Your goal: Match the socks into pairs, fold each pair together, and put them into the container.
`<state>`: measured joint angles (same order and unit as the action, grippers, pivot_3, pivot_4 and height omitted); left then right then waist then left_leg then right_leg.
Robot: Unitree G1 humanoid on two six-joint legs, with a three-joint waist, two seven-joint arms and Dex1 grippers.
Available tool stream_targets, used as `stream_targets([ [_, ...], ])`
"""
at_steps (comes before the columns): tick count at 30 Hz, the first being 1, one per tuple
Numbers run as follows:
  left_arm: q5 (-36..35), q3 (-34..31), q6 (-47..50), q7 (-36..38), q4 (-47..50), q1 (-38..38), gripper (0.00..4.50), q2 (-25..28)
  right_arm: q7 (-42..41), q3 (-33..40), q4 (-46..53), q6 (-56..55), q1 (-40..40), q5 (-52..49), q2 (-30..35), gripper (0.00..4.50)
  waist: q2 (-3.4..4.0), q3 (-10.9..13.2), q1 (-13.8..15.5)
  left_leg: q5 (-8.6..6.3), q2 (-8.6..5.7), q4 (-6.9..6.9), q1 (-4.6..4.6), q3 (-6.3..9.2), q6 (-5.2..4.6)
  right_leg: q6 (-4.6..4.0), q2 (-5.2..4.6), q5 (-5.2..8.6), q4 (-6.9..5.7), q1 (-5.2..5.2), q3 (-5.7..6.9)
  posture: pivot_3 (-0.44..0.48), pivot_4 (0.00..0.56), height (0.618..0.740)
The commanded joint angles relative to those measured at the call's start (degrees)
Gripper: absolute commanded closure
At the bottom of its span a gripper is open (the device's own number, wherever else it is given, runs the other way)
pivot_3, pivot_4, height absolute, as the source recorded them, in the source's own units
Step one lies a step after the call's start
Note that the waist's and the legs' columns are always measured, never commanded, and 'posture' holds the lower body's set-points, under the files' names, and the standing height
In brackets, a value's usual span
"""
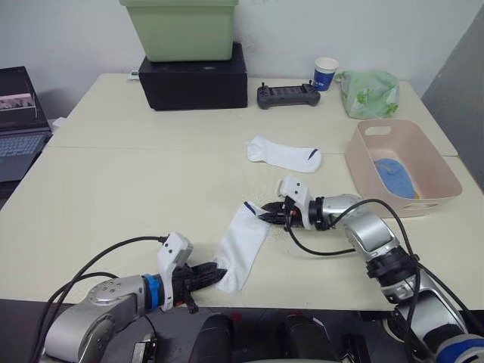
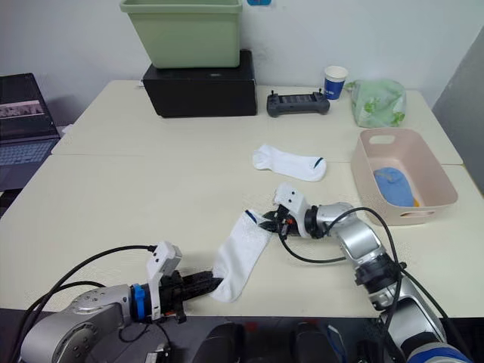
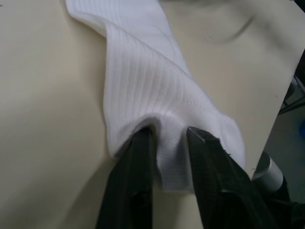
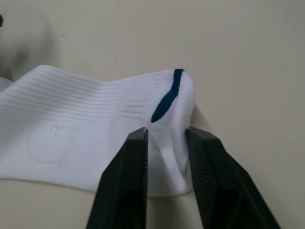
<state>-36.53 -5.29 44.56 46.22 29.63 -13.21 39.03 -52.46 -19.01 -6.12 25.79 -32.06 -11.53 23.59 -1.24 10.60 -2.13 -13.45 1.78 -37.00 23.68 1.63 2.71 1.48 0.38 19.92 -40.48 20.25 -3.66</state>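
Both end effectors — left [image 1: 214,275], right [image 1: 266,215] — are opening at opposite ends of one ribbed white sock [image 1: 242,246] with a dark-blue mark.

Ribbed white cloth sock [image 1: 242,244] on matt table [image 1: 113,197].

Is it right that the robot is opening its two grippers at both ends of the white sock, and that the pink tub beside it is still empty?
Not quite. The pink tub is not empty: the left eye view shows a light blue sock lying inside it. The rest holds: the left gripper and right gripper are each opening at one end of the white sock.
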Motion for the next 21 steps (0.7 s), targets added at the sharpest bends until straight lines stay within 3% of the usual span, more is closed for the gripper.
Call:
stream_targets([
  [1, -0.22, -4.20, -1.88, 2.73, 0.15, -1.21, 2.18, 3.36, 0.27, 3.75, 7.37, 1.60, 2.04, -2.41, 1.19, 1.74, 0.01, 0.00, 0.00, 0.00, 0.00, 0.01, 0.00, 0.01, 0.00, 0.00, 0.01, 0.00, -0.03, 0.02, 0.01, 0.000, 0.150, 0.740],
  [4, -1.29, -7.60, -2.44, 5.15, -3.19, 1.02, 1.22, 6.36, 0.16, 5.32, 13.57, 3.96, 5.22, -4.23, 2.64, 0.63, 0.02, 0.01, -0.01, 0.00, 0.04, 0.02, -0.02, 0.03, 0.00, -0.01, 0.04, 0.01, -0.05, 0.03, 0.02, 0.000, 0.150, 0.740],
  [6, -1.47, -8.05, -2.73, 7.96, -6.26, 4.65, 0.57, 9.01, -0.75, 6.08, 18.34, 4.96, 8.55, -5.62, 4.36, 0.59, 0.02, 0.02, 0.21, 0.00, 0.03, 0.02, -0.01, 0.04, 0.00, -0.02, 0.05, 0.02, -0.06, 0.03, 0.04, 0.000, 0.150, 0.740],
  [12, 4.25, -1.43, -7.13, 8.98, -15.80, 18.51, 0.57, 8.64, -3.31, 4.14, 24.36, 3.59, 15.24, -5.92, 8.46, 0.59, 0.03, 0.03, 0.43, 0.00, -0.09, -0.01, 0.07, -0.05, 0.00, 0.00, -0.02, 0.01, 0.15, -0.02, 0.02, 0.000, 0.150, 0.740],
  [15, 9.43, 4.66, -11.18, 8.54, -21.61, 26.51, 0.57, 5.41, -5.21, 1.17, 24.12, 0.23, 16.09, -3.39, 10.15, 0.59, 0.01, 0.05, 0.33, 0.00, -0.12, 0.00, 0.07, -0.15, -0.01, 0.01, -0.01, 0.00, 0.17, 0.00, 0.02, 0.000, 0.150, 0.740],
  [19, 19.57, 15.57, -20.91, 8.99, -34.53, 39.05, 0.57, -3.50, -8.46, -2.68, 22.53, -2.24, 12.95, -2.96, 8.79, 0.59, -0.05, 0.07, 0.40, 0.01, -0.06, -0.02, 0.10, -0.02, 0.00, 0.01, 0.15, -0.01, 0.14, 0.01, 0.06, 0.000, 0.150, 0.740],
  [21, 21.16, 17.21, -23.18, 9.43, -39.20, 41.89, 0.57, -6.91, -10.73, -4.15, 22.04, -1.93, 10.69, -3.47, 8.44, 0.59, -0.05, 0.07, 0.15, 0.01, -0.09, -0.06, 0.13, -0.03, 0.00, 0.01, 0.35, -0.02, 0.13, 0.00, 0.07, 0.000, 0.150, 0.740],
])
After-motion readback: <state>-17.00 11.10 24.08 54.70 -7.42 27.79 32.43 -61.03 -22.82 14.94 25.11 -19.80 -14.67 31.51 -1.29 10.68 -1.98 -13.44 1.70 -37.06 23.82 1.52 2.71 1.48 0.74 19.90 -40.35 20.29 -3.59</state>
